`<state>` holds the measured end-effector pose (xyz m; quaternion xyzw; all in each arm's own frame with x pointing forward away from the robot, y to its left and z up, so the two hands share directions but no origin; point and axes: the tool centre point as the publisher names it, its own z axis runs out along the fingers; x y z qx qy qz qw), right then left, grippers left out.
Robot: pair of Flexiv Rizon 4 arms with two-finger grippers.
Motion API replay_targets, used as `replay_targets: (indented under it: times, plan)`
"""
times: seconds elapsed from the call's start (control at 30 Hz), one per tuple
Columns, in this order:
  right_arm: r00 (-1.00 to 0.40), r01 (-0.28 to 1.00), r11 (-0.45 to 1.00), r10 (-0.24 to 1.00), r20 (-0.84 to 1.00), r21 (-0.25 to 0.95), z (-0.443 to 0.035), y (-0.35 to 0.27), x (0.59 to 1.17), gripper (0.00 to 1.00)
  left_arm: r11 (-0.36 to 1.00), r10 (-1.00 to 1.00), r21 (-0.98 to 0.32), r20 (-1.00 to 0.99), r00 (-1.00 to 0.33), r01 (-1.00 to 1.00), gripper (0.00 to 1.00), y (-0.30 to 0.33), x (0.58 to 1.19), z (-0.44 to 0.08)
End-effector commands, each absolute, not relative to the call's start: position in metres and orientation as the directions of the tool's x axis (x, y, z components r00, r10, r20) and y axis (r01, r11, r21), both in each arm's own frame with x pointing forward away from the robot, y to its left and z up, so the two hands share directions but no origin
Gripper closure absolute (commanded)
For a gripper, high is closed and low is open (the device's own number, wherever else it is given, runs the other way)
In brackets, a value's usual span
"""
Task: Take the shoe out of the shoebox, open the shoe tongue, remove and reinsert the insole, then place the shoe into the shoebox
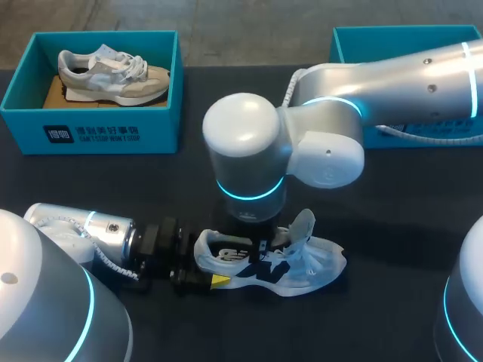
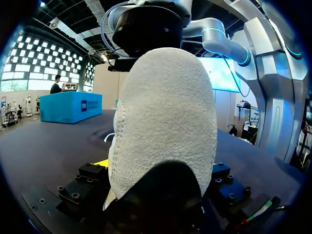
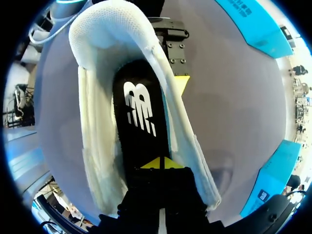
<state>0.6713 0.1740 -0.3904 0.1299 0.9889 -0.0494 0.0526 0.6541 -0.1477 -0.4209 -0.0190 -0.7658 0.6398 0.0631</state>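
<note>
White shoe [image 1: 306, 265] heel between left fingers [image 1: 219, 280]

Black print, a small square mark beside two lines of characters, stands on the front wall of the teal shoebox [image 1: 90, 136] at upper left. A white logo marks the black insole [image 3: 139, 117].

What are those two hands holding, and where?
Left hand: the white shoe, by its heel. Right hand: shut at the black insole; hold unclear.
</note>
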Motion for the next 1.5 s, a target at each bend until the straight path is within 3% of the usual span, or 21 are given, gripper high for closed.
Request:
replay_targets:
  times: [0.03,0.2,0.7,1.1,1.5]
  plan:
    - [-0.957,0.274,0.96,0.266,-0.117,-0.061,-0.392,0.162,0.671,0.93,0.183,0.108,-0.982,0.072,-0.992,-0.051,1.0,-0.147,0.654,-0.421]
    - [-0.953,0.29,0.956,0.283,-0.109,-0.051,-0.396,0.16,0.669,0.77,0.183,0.108,-0.982,0.072,-0.992,-0.051,1.0,-0.147,0.654,-0.421]
    - [-0.957,0.284,0.958,0.28,-0.075,-0.049,-0.416,0.171,0.658,0.66,0.183,0.108,-0.982,0.072,-0.992,-0.051,1.0,-0.147,0.654,-0.421]
    - [-0.96,0.277,0.959,0.273,-0.062,-0.066,-0.431,0.18,0.656,0.61,0.183,0.108,-0.982,0.072,-0.992,-0.051,1.0,-0.147,0.654,-0.421]
    - [-0.954,0.281,0.953,0.291,0.073,-0.116,-0.46,0.183,0.639,0.64,0.183,0.108,-0.982,0.072,-0.992,-0.051,1.0,-0.147,0.654,-0.421]
